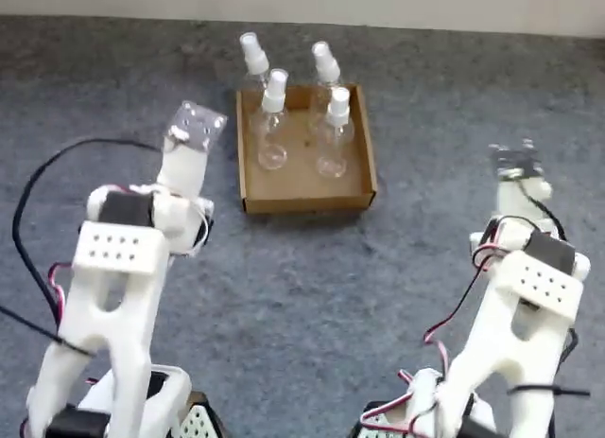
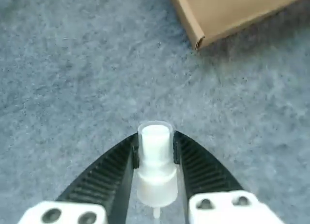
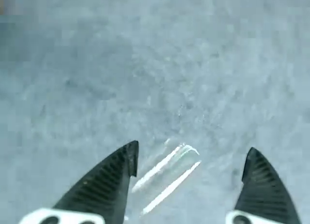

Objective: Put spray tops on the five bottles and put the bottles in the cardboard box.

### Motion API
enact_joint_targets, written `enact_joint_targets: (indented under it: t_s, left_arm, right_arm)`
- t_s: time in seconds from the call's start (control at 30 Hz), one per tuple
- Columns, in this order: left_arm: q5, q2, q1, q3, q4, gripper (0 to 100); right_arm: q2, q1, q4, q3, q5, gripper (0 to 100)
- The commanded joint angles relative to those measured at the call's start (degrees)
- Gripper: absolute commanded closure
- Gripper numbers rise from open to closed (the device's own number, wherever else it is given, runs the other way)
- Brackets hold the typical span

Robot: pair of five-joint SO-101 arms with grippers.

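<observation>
The left wrist view looks down between the left gripper's [image 2: 155, 141] black ribbed fingers [image 2: 111, 171], which are clamped on a white plastic spray top [image 2: 156, 178]. It is held above the grey carpeted surface [image 2: 72, 64], with a corner of the shallow brown cardboard box [image 2: 227, 11] near. In the high view this gripper [image 1: 194, 131] is a pale blur left of the box [image 1: 253, 187], and what it holds is hard to make out.

The right wrist view shows the right gripper [image 3: 193, 150] with its fingers spread wide either side of a clear plastic bottle [image 3: 164, 178] lying on the surface. Its lower end is cut off. From above, that gripper [image 1: 515, 164] covers the spot.

Four capped clear bottles [image 1: 272, 126] stand at the box. Two are plainly inside. I cannot tell whether the far pair stands inside or behind.
</observation>
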Motion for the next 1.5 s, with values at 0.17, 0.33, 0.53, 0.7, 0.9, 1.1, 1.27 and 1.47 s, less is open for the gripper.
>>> enact_joint_targets:
  t_s: [0.17,0.33,0.53,0.7,0.9,1.1,1.27,1.47]
  left_arm:
    - [0.5,-7.3,1.0,10.2,-6.1,100]
    - [0.5,-7.3,0.8,12.9,-8.4,100]
    - [0.5,-7.3,0.8,13.0,-8.4,100]
    - [0.5,-7.3,0.8,13.0,-8.4,100]
    - [0.5,-7.3,0.8,13.1,-8.4,100]
    - [0.5,-7.3,0.8,13.1,-8.3,100]
    - [0.5,-7.3,0.8,13.1,-8.3,100]
    - [0.5,-7.3,1.1,13.1,-8.1,100]
  right_arm:
    - [-5.2,9.1,10.6,-3.0,69.5,71.4]
    - [-5.4,10.8,10.9,-0.9,81.8,71.3]
    - [-5.7,13.1,12.0,4.4,90.8,71.3]
    - [-5.8,17.6,17.5,5.8,102.1,71.3]
    - [-5.0,18.6,9.7,10.6,102.5,71.3]
    - [-4.5,18.5,-3.1,21.3,102.5,71.3]
    - [-4.4,18.2,-8.4,26.1,97.8,71.8]
    - [-4.5,18.0,-8.7,27.1,86.2,86.8]
